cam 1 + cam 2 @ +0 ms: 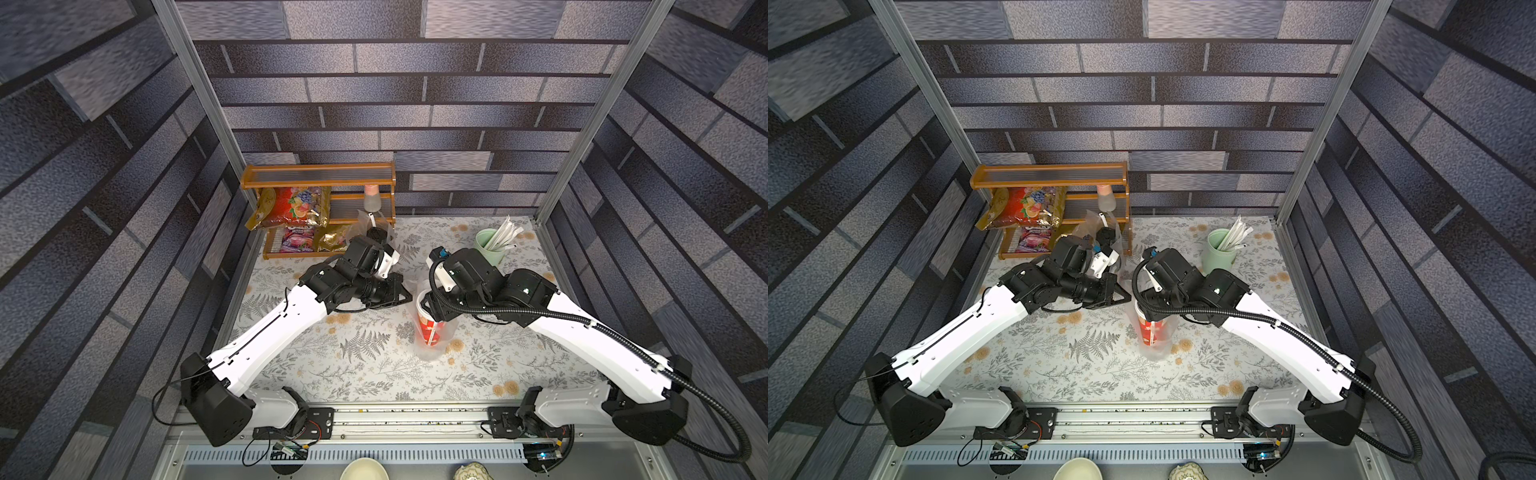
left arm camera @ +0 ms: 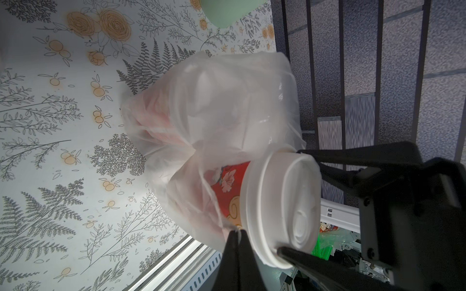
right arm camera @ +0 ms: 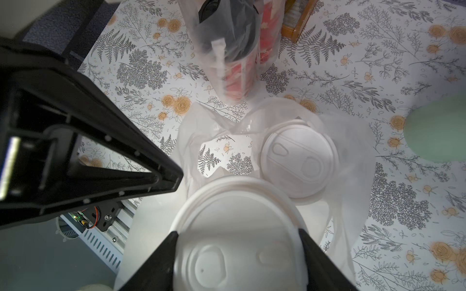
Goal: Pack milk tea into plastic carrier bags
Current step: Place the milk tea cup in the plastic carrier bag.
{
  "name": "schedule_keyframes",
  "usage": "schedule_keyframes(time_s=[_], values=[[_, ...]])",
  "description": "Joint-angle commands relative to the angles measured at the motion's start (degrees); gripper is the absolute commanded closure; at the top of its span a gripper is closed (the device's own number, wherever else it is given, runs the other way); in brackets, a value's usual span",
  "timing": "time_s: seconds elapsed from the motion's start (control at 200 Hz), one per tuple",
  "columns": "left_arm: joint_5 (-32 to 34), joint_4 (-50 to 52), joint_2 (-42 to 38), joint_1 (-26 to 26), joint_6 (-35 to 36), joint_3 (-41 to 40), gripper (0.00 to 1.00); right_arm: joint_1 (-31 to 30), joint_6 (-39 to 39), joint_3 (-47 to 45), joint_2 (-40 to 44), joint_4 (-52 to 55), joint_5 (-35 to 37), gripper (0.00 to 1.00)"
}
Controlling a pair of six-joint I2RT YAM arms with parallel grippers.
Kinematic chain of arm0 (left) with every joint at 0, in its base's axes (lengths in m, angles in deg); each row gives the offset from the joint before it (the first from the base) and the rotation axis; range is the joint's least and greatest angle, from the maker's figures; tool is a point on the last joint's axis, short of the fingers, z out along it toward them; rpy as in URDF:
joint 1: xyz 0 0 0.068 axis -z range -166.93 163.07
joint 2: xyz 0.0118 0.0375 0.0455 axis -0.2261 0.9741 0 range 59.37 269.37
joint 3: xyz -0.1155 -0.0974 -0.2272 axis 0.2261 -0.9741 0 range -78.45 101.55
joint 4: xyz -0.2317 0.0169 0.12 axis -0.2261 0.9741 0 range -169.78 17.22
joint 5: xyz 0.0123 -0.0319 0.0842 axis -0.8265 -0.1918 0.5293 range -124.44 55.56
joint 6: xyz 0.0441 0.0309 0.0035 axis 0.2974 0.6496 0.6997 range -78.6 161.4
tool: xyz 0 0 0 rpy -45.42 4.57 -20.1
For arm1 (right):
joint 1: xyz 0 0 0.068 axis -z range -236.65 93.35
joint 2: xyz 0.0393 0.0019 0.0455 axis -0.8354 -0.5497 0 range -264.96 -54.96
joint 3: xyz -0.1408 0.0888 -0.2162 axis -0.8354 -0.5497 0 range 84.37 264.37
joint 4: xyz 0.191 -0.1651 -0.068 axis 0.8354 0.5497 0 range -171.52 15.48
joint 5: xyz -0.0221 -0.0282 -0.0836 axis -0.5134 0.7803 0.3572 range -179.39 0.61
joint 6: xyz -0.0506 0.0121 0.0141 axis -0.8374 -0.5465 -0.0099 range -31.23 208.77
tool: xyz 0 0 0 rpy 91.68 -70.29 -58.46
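Note:
A clear plastic carrier bag (image 1: 432,353) stands mid-table. In it is a red milk tea cup (image 1: 430,332) (image 1: 1149,332) with a white lid (image 3: 239,252). My right gripper (image 3: 238,233) is shut on that lid from above, and the lid sticks out over the bag's rim (image 2: 282,209). A second white-lidded cup (image 3: 297,163) (image 2: 227,100) stands deeper in the same bag. My left gripper (image 2: 237,230) (image 1: 409,293) is shut on the bag's thin edge (image 2: 201,176) beside the held cup. Another bag holding black-lidded red cups (image 3: 234,32) (image 1: 376,232) stands by the rack.
A pale green cup of white straws (image 1: 490,245) stands at the back right. A wooden rack (image 1: 320,183) at the back left holds foil snack packets (image 1: 295,208) and a small bottle (image 1: 371,197). The metal rail (image 1: 415,415) runs along the table's front edge.

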Motion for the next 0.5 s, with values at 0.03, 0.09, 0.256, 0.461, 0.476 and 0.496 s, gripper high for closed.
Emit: schedule_keyframes(time_s=[0.03, 0.09, 0.256, 0.461, 0.476, 0.496], values=[[-0.51, -1.31, -0.51, 0.38, -1.37, 2.52, 1.00, -2.05, 0.64, -2.97, 1.06, -4.08, 2.87, 0.62], [-0.57, -1.54, -0.51, 0.41, -1.52, 2.76, 1.00, -2.72, 0.96, -4.55, 1.07, -5.03, 3.02, 0.62], [-0.40, -1.65, -0.33, 0.41, -1.75, 2.89, 1.00, -3.88, 1.93, -9.88, 1.54, -8.81, 3.75, 0.62], [0.03, -1.30, -0.60, 0.52, -1.87, 3.22, 1.00, -4.76, 2.14, -16.04, 2.26, -14.20, 3.90, 0.60], [0.04, -1.22, -0.64, 0.55, -1.80, 3.23, 1.00, -4.81, 2.06, -16.56, 2.41, -14.67, 4.01, 0.59], [0.04, -1.19, -0.68, 0.53, -1.81, 3.27, 1.00, -4.84, 2.05, -17.17, 2.50, -15.19, 3.86, 0.59]])
